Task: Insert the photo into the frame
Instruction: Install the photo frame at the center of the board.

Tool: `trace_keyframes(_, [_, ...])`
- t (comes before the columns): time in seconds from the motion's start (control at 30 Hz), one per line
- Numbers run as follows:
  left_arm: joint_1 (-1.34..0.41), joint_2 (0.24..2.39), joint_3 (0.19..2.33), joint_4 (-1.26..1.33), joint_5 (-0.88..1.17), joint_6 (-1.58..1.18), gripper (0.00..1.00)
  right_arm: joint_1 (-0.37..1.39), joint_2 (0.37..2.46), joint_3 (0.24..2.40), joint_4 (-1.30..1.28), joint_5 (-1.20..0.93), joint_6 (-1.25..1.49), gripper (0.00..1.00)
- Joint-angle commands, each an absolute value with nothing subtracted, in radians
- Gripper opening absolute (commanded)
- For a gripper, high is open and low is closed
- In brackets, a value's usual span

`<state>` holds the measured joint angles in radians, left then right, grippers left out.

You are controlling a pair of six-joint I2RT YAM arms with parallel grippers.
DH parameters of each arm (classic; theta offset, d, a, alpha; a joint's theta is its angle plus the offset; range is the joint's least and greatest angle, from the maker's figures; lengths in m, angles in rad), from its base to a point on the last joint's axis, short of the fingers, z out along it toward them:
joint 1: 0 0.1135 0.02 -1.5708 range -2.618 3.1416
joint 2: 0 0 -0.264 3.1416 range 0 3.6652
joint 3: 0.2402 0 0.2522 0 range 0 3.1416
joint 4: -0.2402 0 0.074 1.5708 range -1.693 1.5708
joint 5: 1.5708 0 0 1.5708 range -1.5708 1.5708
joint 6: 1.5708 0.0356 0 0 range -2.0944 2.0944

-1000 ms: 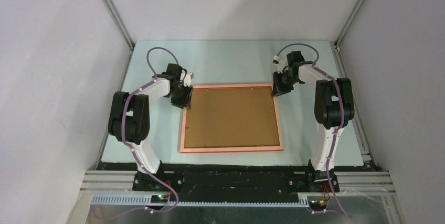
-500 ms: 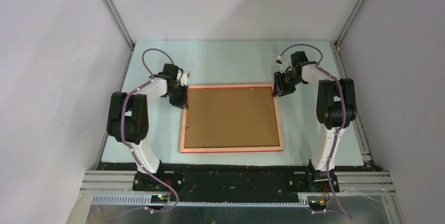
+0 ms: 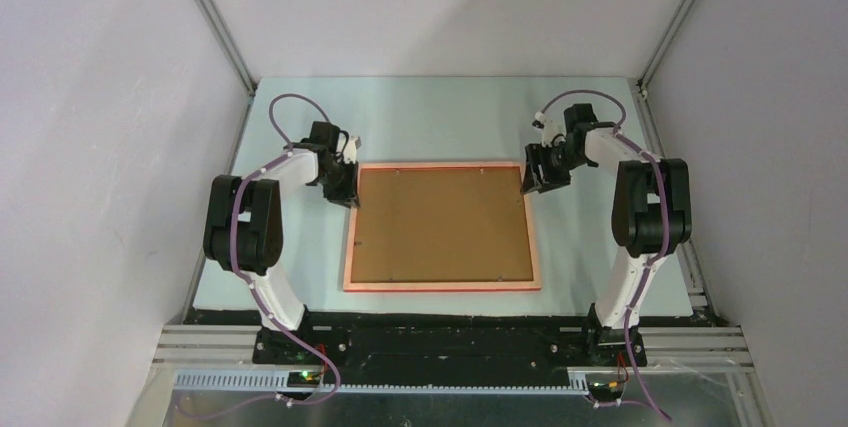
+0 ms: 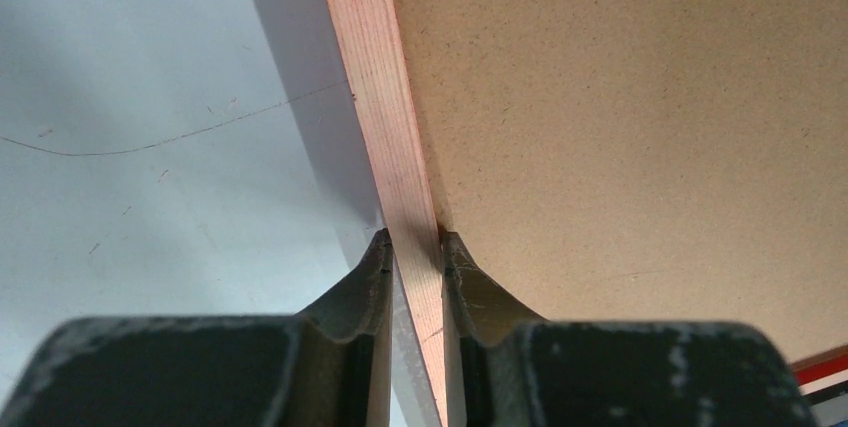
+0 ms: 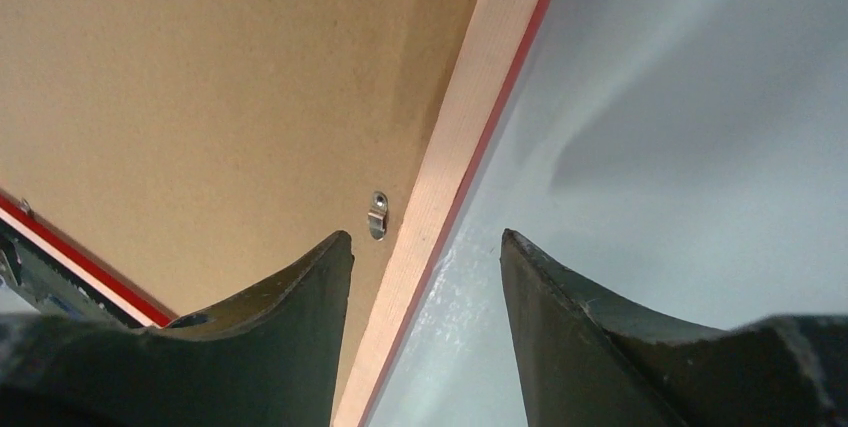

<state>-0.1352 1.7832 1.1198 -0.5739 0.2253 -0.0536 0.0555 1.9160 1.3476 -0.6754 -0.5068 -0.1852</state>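
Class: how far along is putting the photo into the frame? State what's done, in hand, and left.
Done: the backing board sits in the face-down frame; the photo is out of sight, so likely beneath. In hand: left gripper pinches the frame's left rail; right gripper is open astride the right rail. Left: probably turning it face-up.

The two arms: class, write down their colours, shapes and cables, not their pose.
The left arm and right arm have white links and bulky black joints. A purple cable runs along each. The left gripper and right gripper have dark, curved fingers tapering to points, with scuffed surfaces.
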Motion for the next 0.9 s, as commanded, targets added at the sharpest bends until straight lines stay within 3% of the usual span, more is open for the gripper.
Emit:
trace_keyframes(0.0, [-0.142,1.776,1.085,-0.582,0.276,-0.046,0.00,0.076,1.858,1.313,-0.701,-0.518,-0.230,0.61])
trace_keyframes(0.4, [-0.142,1.775,1.081,-0.580,0.280,-0.043,0.00,0.143,1.868,1.279,-0.671,-0.450,-0.229,0.61])
trace_keyframes(0.87, [-0.141,1.776,1.083,-0.579,0.284,-0.041,0.00,0.192,1.866,1.256,-0.624,-0.316,-0.223,0.52])
